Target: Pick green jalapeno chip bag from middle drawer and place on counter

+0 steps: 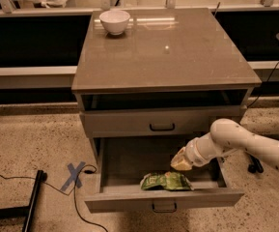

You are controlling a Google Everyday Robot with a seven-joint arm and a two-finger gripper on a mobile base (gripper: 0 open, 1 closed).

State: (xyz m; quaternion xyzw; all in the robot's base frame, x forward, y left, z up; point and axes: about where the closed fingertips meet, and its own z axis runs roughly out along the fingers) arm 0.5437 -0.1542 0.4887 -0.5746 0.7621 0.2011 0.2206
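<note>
I am working over a speckled beige terrazzo floor (28, 139), where a blue tape cross (74, 174) is lying beside a thin black cable (76, 202). A cabinet is standing before me. Its top, a large square glossy grey-brown counter (177, 57), is throwing back the lights, and a round white bowl (115, 21) is sitting near its far left corner. Below it, a grey drawer with a taller front panel (129, 124) is sitting closed. Under that, the wide shallow grey drawer (129, 163) is standing pulled out. The small crinkled glossy green jalapeno chip bag (167, 181) is lying flat on its tray, close to the front panel. My smooth white rounded arm (245, 141) is reaching in from the right, and my pale yellowish gripper (180, 162) is hovering just above the bag's right end. Whether it is spread or pressed together, I cannot tell.
</note>
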